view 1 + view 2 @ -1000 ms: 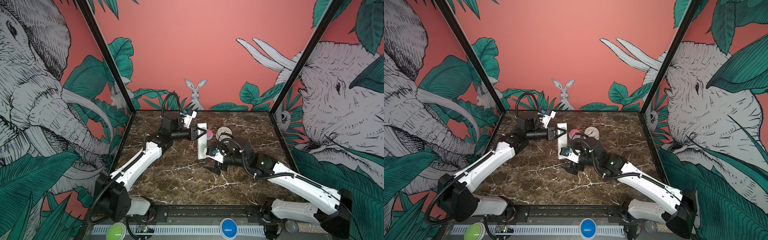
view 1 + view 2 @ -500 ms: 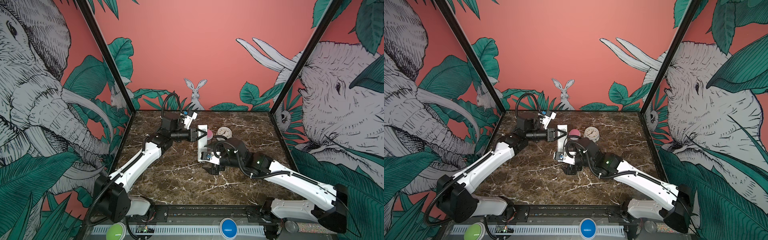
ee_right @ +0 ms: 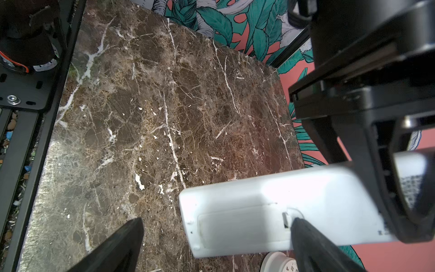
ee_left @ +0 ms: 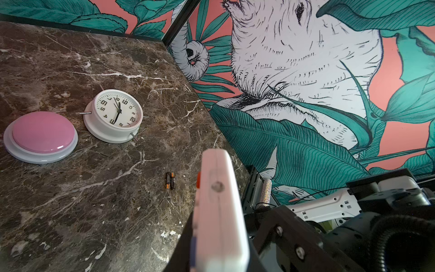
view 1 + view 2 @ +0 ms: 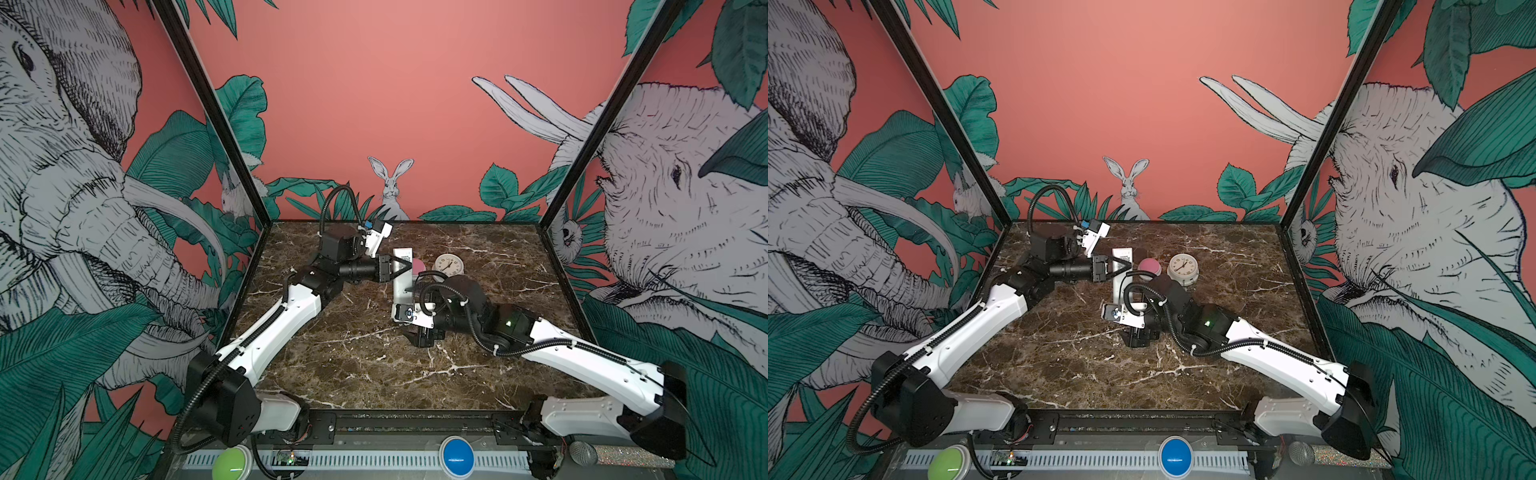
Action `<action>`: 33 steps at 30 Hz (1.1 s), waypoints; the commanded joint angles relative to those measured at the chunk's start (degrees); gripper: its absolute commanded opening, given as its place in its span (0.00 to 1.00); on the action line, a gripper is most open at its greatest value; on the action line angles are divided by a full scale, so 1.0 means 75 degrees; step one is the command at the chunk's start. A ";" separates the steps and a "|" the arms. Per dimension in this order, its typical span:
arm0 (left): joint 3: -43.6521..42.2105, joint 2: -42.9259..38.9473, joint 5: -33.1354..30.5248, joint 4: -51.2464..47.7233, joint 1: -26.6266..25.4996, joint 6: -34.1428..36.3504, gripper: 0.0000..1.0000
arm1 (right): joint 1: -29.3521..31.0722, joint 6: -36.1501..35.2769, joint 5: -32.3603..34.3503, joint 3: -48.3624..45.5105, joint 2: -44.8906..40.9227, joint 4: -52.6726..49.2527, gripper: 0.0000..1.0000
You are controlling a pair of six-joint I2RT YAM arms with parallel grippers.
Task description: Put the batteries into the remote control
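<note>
Remote control (image 5: 400,291) hung lifted over the marble table (image 5: 353,374), a little toward 12 o'clock from the table's middle. Its length ran from 12 to 6 o'clock in both top views, with the plain white back turned up toward them. From 9 o'clock the left gripper (image 5: 408,264) reached in and was clamped on the far half of it, fingers pinching the body; one of them lay across the back in the right wrist view. From 4 o'clock the right gripper (image 3: 216,222) came to the remote's 6 o'clock end with its fingers (image 3: 306,237) spread wide. One tip sat at the small catch of the battery cover (image 3: 242,223), touching or a hair short I could not tell. The other tip hung off the end over bare marble, gripping nothing. The cover lay shut in its recess. Two batteries (image 4: 170,180) lay side by side, touching, flat on the table in the left wrist view, with neither gripper on them. At 3 o'clock of the remote's far end sat the pink dome button (image 5: 1149,267), and just past it, again at 3 o'clock, lay the white clock (image 5: 1182,268).
</note>
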 commanded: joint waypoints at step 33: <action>-0.0009 -0.0222 0.0517 0.0850 -0.0016 -0.0404 0.00 | 0.0146 0.0117 -0.0336 0.0116 0.0391 -0.0385 0.93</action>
